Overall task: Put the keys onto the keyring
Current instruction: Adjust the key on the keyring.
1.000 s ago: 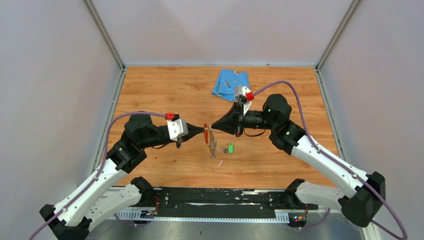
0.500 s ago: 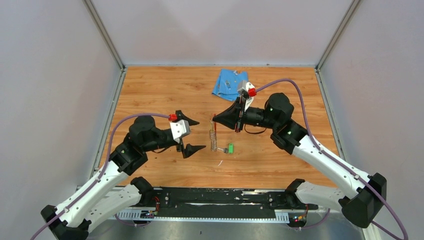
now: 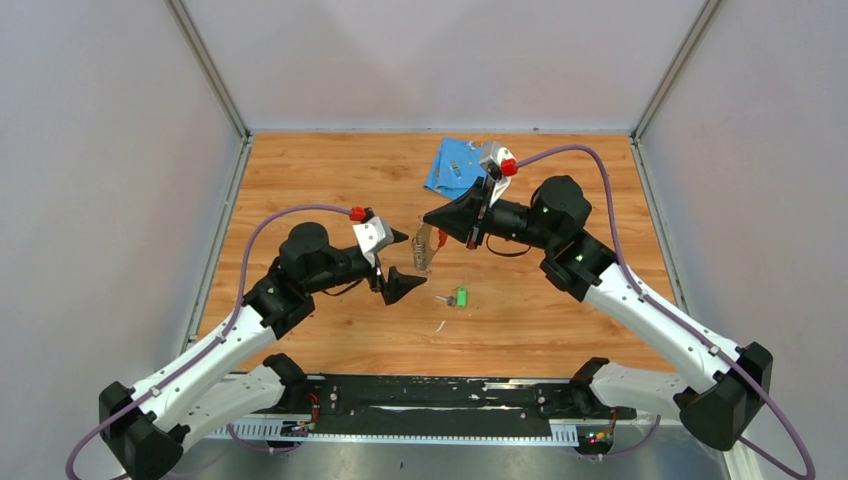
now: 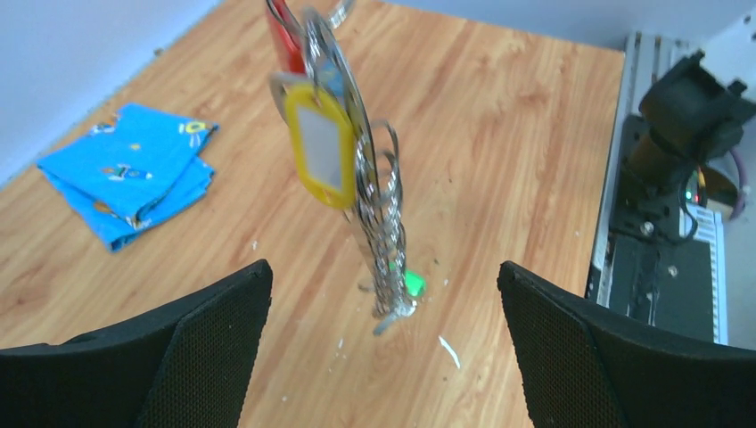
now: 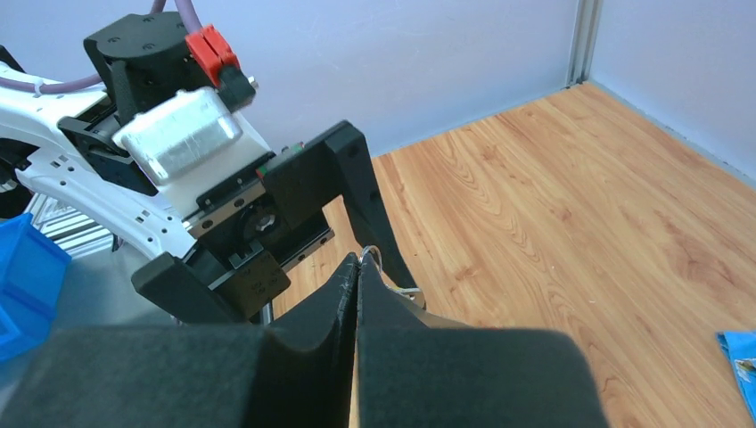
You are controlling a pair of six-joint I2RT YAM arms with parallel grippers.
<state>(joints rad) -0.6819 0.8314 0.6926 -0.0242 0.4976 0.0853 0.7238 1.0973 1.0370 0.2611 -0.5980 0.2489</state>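
My right gripper (image 3: 428, 219) is shut on the top of the keyring (image 3: 428, 250), which hangs from it above the table. In the left wrist view the keyring (image 4: 370, 214) dangles straight ahead, with its red strip (image 4: 283, 36) at the top, a yellow-tagged key (image 4: 319, 152) on it and wire loops below. The green-tagged key (image 3: 461, 296) lies on the wood under it and shows behind the ring's lower end (image 4: 413, 283). My left gripper (image 3: 398, 262) stands open just left of the ring, its fingers (image 4: 192, 352) wide apart and holding nothing. In the right wrist view the shut fingertips (image 5: 358, 267) pinch a bit of wire.
A folded blue cloth (image 3: 460, 165) lies at the back of the table, also on the left in the left wrist view (image 4: 134, 174). A small white scrap (image 3: 438, 325) lies near the green key. Grey walls (image 3: 120, 200) enclose the table; the arm rail (image 3: 430, 395) runs along the near edge.
My left gripper has let go of the keyring, opened wide and moved down a little. My right gripper has moved the hanging keyring a little up and back.
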